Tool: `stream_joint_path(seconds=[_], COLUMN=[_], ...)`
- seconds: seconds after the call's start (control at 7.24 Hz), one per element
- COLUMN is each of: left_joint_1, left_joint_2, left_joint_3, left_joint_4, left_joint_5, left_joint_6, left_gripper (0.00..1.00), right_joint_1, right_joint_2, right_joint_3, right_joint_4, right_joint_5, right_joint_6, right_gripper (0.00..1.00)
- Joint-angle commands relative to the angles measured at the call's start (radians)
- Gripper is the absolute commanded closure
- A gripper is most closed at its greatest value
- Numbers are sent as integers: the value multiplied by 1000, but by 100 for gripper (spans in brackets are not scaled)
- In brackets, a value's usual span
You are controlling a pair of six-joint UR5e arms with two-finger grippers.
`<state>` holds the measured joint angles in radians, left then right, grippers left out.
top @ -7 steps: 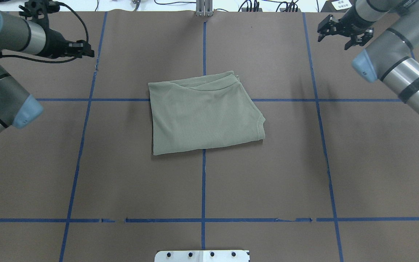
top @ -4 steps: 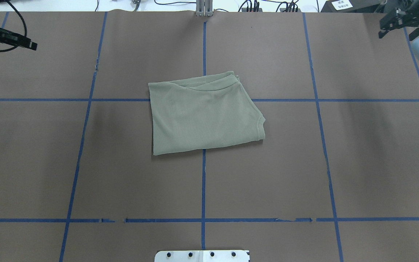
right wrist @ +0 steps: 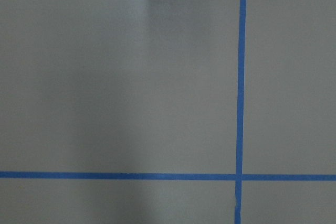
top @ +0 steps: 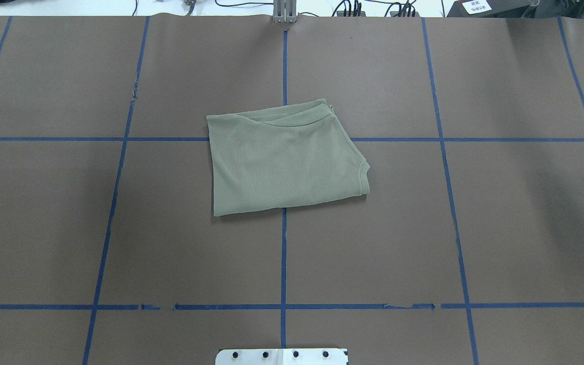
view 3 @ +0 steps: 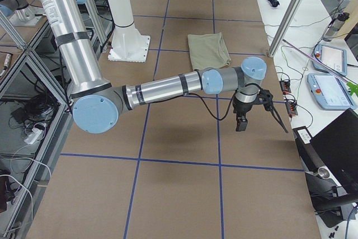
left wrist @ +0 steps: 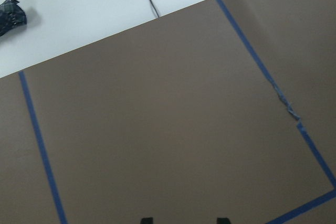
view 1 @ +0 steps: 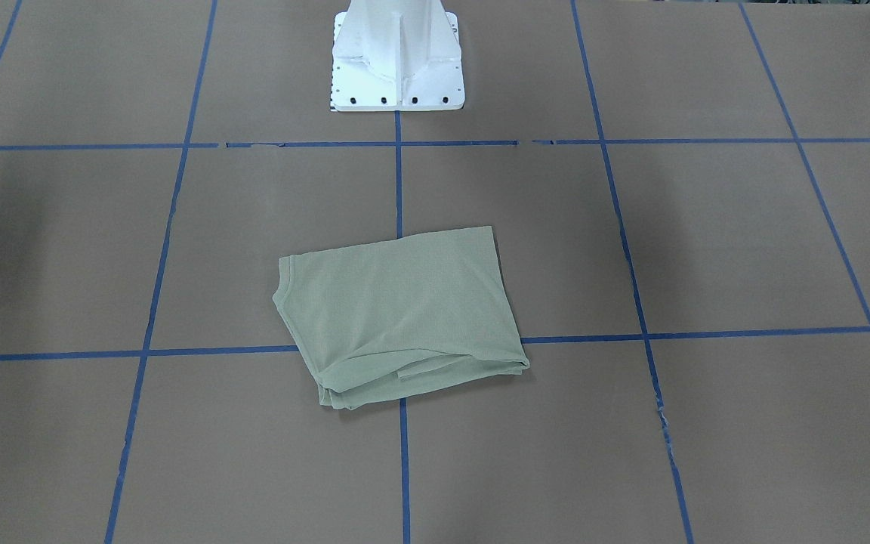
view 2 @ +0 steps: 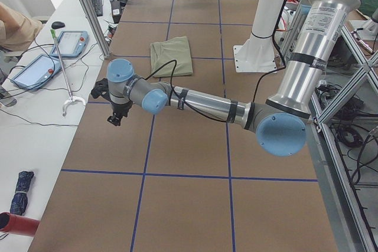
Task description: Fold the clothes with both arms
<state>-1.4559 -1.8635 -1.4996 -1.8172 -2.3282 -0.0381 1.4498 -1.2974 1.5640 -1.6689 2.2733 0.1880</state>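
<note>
Folded green shirt (top: 284, 162) is lying flat on the brown table (top: 69, 228), between the two pincers and well apart from both. The left pincer (view 2: 114, 116) is hanging over bare table, fingertips (left wrist: 147, 219) standing apart. The right pincer (view 3: 241, 120) is hovering over bare table, fingertips wide apart.
</note>
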Motion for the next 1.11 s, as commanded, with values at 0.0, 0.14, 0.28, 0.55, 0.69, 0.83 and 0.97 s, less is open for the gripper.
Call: stream_joint_path(seconds=[0.0, 0.14, 0.28, 0.55, 0.69, 0.83, 0.97], left_joint_1=[-64, -64, -67, -66, -66, -67, -69], left_joint_2=[111, 131, 135, 187, 185, 185, 205], left_joint_3=[-139, -184, -236, -292, -294, -283, -262], left_joint_4=[159, 164, 167, 151, 150, 151, 151], left_joint_5=[-60, -63, -63, -62, -57, -54, -54], left_joint_6=[98, 98, 96, 98, 95, 92, 90], left_gripper=[40, 35, 30, 0, 0, 0, 0], right_joint_1=[15, 15, 15, 20, 20, 29, 41], right_joint_2=[-71, -72, -75, -108, -126, -137, -187], right_joint_3=[56, 57, 56, 86, 96, 108, 144], right_joint_4=[-9, -9, -9, -11, -8, -6, -2], right_joint_5=[43, 42, 51, 55, 54, 51, 36], right_joint_6=[-13, -12, -12, -12, -12, -12, -13], right_gripper=[0, 0, 0, 0, 0, 0, 0])
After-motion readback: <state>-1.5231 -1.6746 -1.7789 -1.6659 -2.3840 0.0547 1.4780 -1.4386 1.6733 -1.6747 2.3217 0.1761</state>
